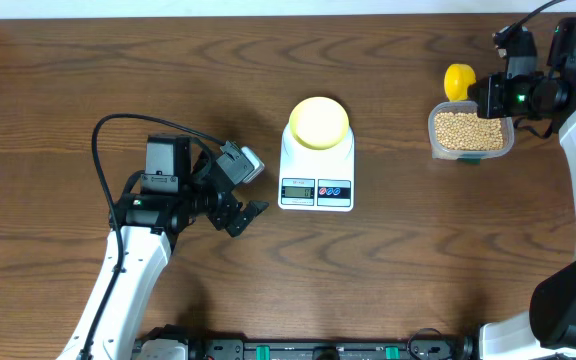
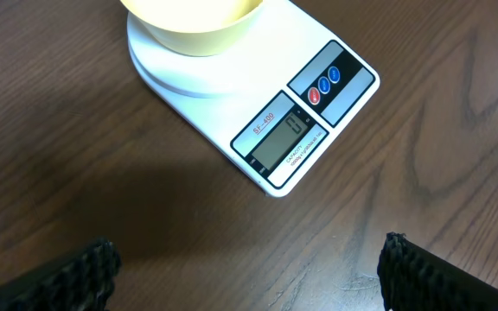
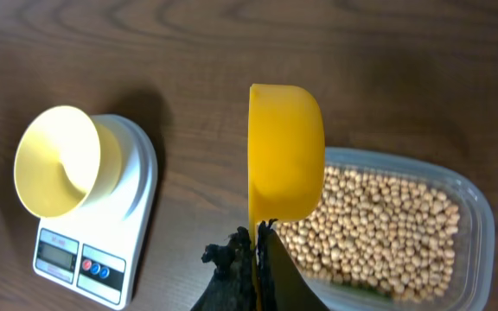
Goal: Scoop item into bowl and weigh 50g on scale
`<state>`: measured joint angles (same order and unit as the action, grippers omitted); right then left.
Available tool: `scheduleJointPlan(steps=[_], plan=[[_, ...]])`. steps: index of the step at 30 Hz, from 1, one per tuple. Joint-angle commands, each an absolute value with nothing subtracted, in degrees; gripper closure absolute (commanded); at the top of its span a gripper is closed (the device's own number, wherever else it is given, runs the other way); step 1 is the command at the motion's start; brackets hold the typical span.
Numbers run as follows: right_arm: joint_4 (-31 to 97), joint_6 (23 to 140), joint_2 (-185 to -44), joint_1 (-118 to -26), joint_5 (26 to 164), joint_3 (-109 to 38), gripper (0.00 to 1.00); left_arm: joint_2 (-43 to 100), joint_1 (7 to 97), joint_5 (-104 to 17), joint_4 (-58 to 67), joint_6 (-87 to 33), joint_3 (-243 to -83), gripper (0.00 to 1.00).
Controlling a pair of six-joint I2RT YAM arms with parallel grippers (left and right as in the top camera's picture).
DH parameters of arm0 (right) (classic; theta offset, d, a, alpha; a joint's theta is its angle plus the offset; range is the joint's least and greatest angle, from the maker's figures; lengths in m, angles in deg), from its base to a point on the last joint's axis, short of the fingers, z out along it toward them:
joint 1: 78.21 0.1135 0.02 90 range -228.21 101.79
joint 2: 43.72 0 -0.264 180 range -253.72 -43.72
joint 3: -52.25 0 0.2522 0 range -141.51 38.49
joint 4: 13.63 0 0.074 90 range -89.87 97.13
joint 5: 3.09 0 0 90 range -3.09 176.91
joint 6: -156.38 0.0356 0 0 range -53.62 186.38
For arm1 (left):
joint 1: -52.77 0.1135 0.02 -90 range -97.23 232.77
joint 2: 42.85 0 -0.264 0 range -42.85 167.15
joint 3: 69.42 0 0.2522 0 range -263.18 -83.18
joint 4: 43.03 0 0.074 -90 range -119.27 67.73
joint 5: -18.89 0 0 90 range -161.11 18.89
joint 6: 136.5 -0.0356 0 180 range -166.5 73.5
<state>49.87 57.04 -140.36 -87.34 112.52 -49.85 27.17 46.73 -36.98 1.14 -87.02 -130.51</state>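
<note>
Where the dark wood-grain bench (image 1: 68, 60) runs across my overhead feed, the white rectangular digital kitchen scale (image 1: 316, 165) sits near the middle. The small round pale-yellow bowl (image 1: 318, 122) rests on the platform at its far end. From the right wrist camera the bowl looks bare inside. The scale's grey LCD display (image 2: 284, 138) and round red and blue buttons (image 2: 324, 84) face my side; I cannot read the digits.

My left pincer (image 2: 249, 276) is released, its two black fingertips (image 2: 85, 268) spread wide at the bottom corners of the left wrist view. It hovers over bare bench just left of the scale and touches nothing.

My right pincer (image 3: 251, 263) is clenched on the thin handle of the yellow plastic measuring spoon (image 3: 285, 151), with the cup turned on its side. From here I cannot tell whether anything lies inside it. The cup hangs at the left end of the clear rectangular plastic tub (image 3: 482, 216), which stands well apart from the scale, toward the right of the bench. The small round beige-tan beans (image 3: 379, 225) are all in that tub, covering its floor.
</note>
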Motion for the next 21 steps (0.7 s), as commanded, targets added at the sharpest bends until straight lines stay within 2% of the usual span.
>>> scheduleJointPlan(steps=[1,5,13,21], plan=[[50.70,56.69,-140.06,-86.53,110.81,-50.65,0.99,27.13,47.01,-37.48,1.27,-86.97,-129.90,0.02],[52.38,58.68,-139.91,-86.53,109.46,-51.48,0.99,27.13,47.03,-37.48,1.27,-86.97,-129.90,0.02],[63.94,58.22,-139.91,-86.40,100.60,-59.97,0.99,27.13,47.01,-37.50,1.27,-86.97,-129.90,0.02],[64.36,56.42,-140.01,-86.35,95.73,-57.80,0.99,27.13,47.01,-37.48,1.27,-86.97,-129.90,0.02]])
